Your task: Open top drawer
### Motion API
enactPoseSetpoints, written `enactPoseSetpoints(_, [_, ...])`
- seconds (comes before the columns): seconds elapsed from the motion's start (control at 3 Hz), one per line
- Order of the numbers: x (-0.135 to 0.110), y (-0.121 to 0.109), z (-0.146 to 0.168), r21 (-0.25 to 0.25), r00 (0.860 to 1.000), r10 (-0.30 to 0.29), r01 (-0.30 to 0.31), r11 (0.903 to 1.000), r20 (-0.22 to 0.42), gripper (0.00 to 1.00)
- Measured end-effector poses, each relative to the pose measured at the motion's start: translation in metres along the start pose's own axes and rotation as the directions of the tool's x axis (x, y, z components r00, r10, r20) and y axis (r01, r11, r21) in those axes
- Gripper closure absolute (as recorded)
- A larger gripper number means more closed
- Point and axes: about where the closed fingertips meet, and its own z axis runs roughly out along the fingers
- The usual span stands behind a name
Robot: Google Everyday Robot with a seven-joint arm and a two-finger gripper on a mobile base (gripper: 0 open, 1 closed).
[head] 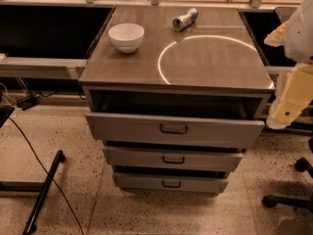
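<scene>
The top drawer [122, 129] is the widest of three grey drawers in the cabinet [210, 67]. It stands pulled out a little, with a dark gap showing its inside behind the front. Its small dark loop handle [173, 129] is centred on the front. The two narrower drawers [142, 156] [142, 181] below also stick out slightly, stepped back under it. White and cream parts of my arm [293, 94] show at the right edge, beside the cabinet's right side and apart from the drawer. The gripper itself is in view.
A white bowl [126, 36] and a metal can [185, 19] lying on its side sit on the cabinet top. A black stand leg [43, 192] and a cable lie on the floor at the left. Chair casters [288, 197] stand at the bottom right.
</scene>
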Motion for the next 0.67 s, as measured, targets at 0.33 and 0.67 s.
enactPoseSetpoints(0.33, [0.0,0.0,0.0,0.01,1.0,-0.002,0.002,0.9999,0.006,0.0])
enactPoseSetpoints(0.67, [0.006,0.016,0.02,0.024,0.998,-0.053,0.053,0.9983,0.023,0.0])
